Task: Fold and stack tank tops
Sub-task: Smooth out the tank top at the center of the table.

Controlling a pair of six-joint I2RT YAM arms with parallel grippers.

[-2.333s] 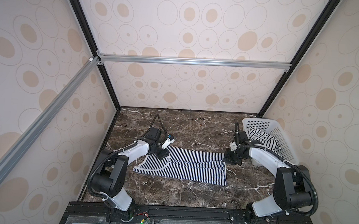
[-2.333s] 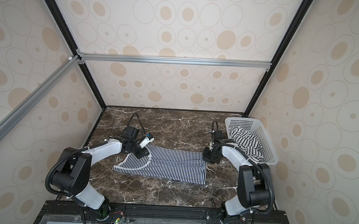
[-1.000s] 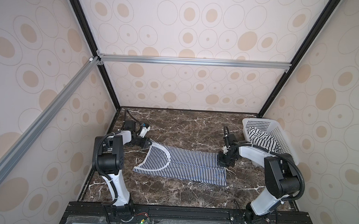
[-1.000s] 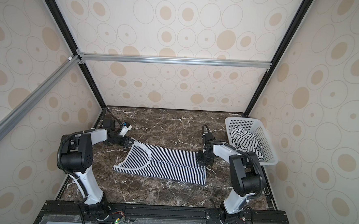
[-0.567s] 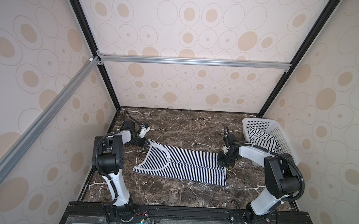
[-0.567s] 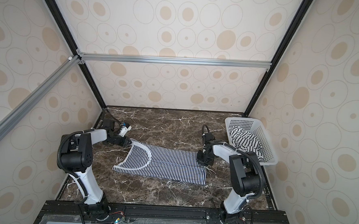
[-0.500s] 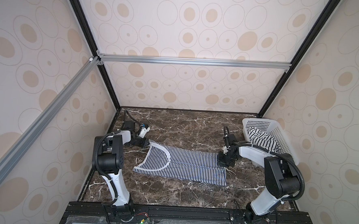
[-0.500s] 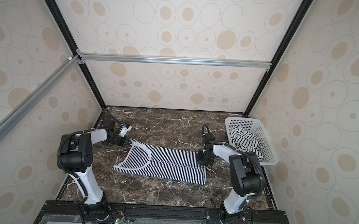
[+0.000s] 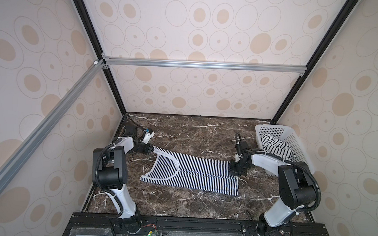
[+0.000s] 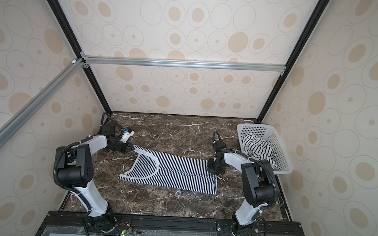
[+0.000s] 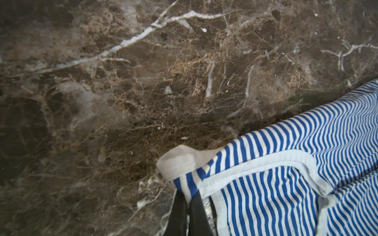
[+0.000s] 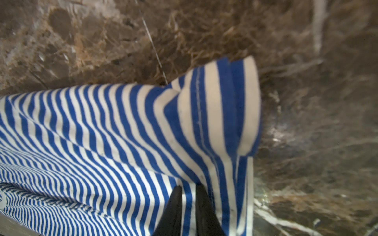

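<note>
A finely striped navy-and-white tank top [image 9: 194,174] [image 10: 172,169] lies spread flat on the marble table in both top views. My left gripper [image 9: 152,149] [image 11: 187,194] is shut on its far shoulder strap [image 11: 184,163] at the left end. At the right end my right gripper [image 9: 234,169] [image 12: 188,190] is slightly open and presses down on the shirt near the far hem corner [image 12: 225,114]. The second tank top [image 9: 275,147] [image 10: 257,148], white with wider black stripes, lies crumpled in the basket.
A white perforated basket [image 9: 293,139] [image 10: 278,141] stands at the back right against the wall. Brown marble table [image 9: 194,132] surrounds the shirt. Enclosure walls close in on three sides, and a black rail [image 9: 178,224] runs along the front edge.
My left gripper has closed onto the shoulder strap. The right gripper has lowered onto the shirt near the hem corner. The left arm has moved toward the back left, while most of the shirt stays in place.
</note>
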